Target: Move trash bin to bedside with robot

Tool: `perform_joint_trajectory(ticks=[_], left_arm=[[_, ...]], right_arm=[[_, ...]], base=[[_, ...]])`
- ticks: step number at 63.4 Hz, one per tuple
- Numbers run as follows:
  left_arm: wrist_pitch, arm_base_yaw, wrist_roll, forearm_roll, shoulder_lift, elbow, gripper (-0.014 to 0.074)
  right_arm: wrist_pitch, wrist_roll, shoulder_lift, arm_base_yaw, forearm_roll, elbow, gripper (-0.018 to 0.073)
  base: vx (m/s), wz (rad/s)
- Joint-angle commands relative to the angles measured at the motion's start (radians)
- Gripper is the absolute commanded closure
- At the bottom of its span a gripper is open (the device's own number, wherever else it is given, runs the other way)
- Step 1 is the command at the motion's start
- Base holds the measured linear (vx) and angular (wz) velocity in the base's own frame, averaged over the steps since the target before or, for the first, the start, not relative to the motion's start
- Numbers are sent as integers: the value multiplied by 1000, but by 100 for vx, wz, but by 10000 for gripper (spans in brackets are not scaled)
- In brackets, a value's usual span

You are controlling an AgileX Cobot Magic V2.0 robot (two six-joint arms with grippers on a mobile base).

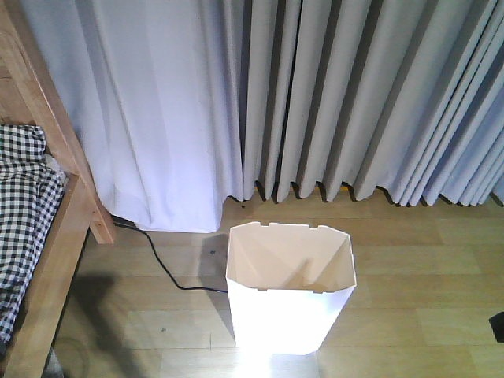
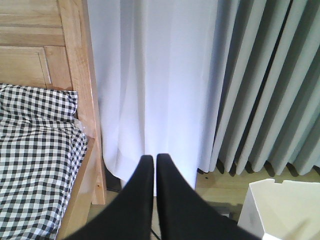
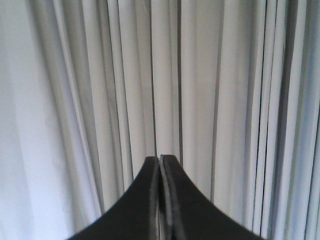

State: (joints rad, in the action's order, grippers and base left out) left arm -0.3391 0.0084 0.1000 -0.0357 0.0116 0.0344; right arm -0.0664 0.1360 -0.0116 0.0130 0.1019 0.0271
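Left fingers (image 2: pixel 155 162) pressed together, empty, facing white curtain (image 2: pixel 150 75). Trash bin (image 2: pixel 280 207) low right of them on wood floor (image 1: pixel 409 276); bed (image 2: pixel 40 140) to left. Right fingers (image 3: pixel 160 162) closed, empty, before grey curtain (image 3: pixel 200 75).

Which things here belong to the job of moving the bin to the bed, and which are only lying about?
For the job:
- trash bin, standing on the floor
- bed, at the left
- left pincer, shut, empty
- right pincer, shut, empty

Only lying about:
- curtains
- black cable on the floor
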Motion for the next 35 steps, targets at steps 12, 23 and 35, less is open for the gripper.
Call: perform_joint_trajectory(ticks=[12, 23, 35], left_arm=[[73, -1, 4, 2, -18, 3, 603], [73, -1, 4, 2, -18, 3, 603], [73, -1, 4, 2, -18, 3, 603]], right_arm=[[66, -11, -13, 6, 2, 7, 568], [66, -11, -13, 6, 2, 7, 568], [66, -11, -13, 6, 2, 7, 568]], base=[[0, 0], [0, 0], [0, 0]])
